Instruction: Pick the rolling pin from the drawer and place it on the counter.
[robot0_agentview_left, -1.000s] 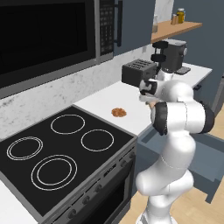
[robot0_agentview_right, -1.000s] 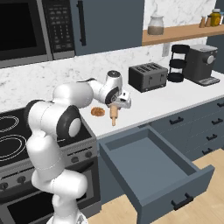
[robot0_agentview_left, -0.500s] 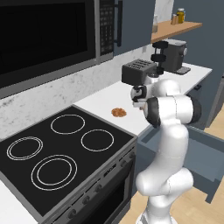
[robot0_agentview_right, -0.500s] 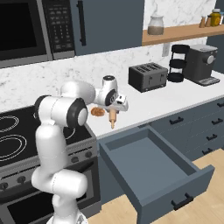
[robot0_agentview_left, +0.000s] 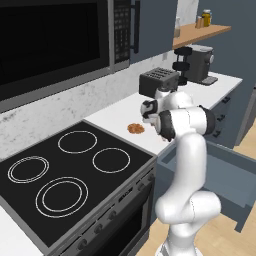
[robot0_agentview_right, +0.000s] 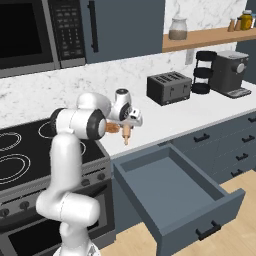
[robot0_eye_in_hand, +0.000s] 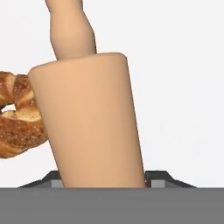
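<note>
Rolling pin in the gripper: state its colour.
The rolling pin is plain light tan wood colour, no pattern; the hand view shows it best.

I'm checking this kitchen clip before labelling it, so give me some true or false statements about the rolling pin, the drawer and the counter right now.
1. The claw holds the rolling pin. True.
2. The drawer is pushed shut. False: it stands pulled open.
3. The rolling pin lies flat inside the drawer. False: it hangs on end over the counter.
4. A brown pretzel lies on the counter near the stovetop. True.
5. The toaster sits inside the drawer. False: it stands on the counter.
</note>
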